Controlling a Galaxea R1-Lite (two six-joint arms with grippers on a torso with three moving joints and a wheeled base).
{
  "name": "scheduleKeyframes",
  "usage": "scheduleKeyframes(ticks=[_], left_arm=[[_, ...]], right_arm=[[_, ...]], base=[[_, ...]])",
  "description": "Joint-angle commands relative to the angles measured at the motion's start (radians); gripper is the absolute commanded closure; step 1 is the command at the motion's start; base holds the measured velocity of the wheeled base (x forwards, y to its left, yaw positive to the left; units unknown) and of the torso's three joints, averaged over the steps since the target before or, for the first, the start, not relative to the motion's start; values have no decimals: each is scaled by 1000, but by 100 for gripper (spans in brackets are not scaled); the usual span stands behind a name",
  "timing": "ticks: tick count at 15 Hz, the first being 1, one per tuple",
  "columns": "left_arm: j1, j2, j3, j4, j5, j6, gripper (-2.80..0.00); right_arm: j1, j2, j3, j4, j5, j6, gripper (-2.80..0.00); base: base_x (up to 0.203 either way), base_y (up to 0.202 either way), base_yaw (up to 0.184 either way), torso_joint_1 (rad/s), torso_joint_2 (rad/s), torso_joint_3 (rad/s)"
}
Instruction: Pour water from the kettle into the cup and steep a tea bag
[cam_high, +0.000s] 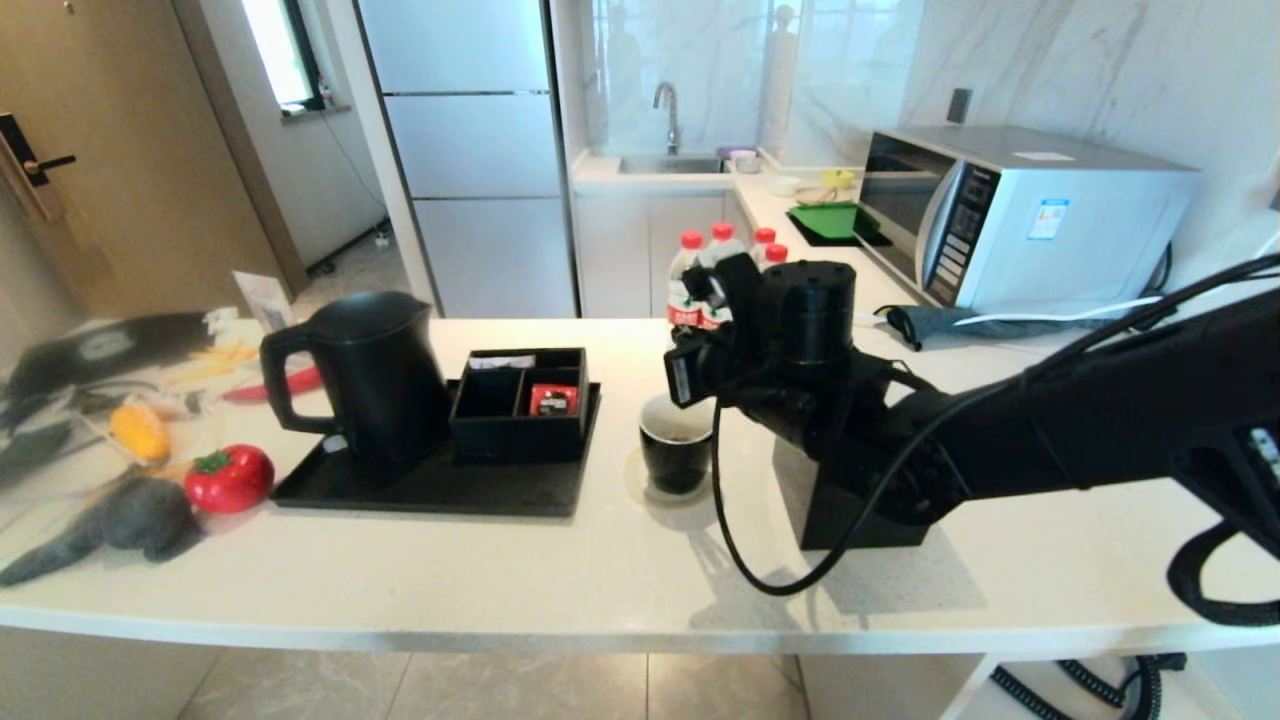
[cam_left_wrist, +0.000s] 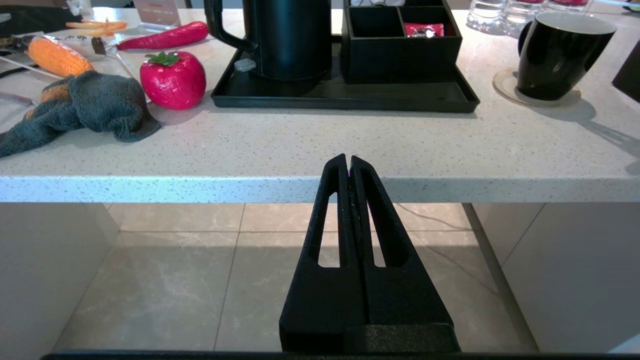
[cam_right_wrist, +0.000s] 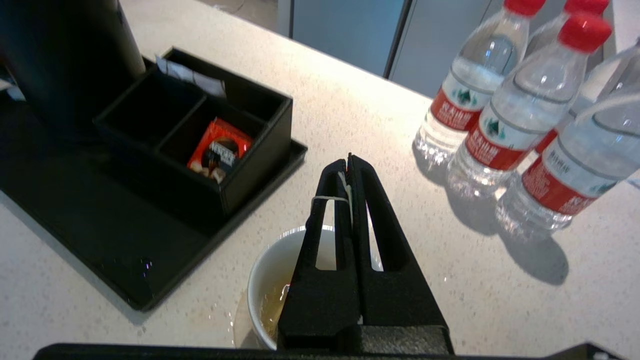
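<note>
The black cup (cam_high: 676, 450) stands on a pale coaster right of the tray and holds pale yellowish water (cam_right_wrist: 275, 305). My right gripper (cam_right_wrist: 348, 162) hovers just above the cup, its tips (cam_high: 722, 285) pointing toward the bottles. It is shut on the tea bag's thin white string (cam_right_wrist: 330, 198), which loops over one finger. The sachet itself is hidden beneath the fingers. The tall black kettle (cam_high: 370, 370) stands upright at the tray's left end. My left gripper (cam_left_wrist: 348, 160) is shut and empty, held above counter height, just off the front edge, facing the cup (cam_left_wrist: 555, 55) and kettle (cam_left_wrist: 292, 40).
A black tray (cam_high: 430, 490) carries the kettle and a compartment box (cam_high: 520, 405) with a red packet (cam_high: 553, 399). Red-capped bottles (cam_right_wrist: 520, 110) stand behind the cup. A black tissue box (cam_high: 860, 510) sits under my right arm. Toy vegetables (cam_high: 229, 478) and a grey cloth (cam_high: 130, 520) lie left.
</note>
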Motion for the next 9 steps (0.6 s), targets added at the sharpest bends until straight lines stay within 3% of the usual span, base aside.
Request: scheduleKeyframes(ticks=[1, 9], left_arm=[[0, 0, 0, -1, 0, 0, 0], [0, 0, 0, -1, 0, -1, 0]], right_arm=[[0, 3, 51, -26, -1, -1, 0], [-3, -17, 33, -32, -2, 1, 0]], base=[[0, 0, 0, 0, 0, 0], [0, 0, 0, 0, 0, 0]])
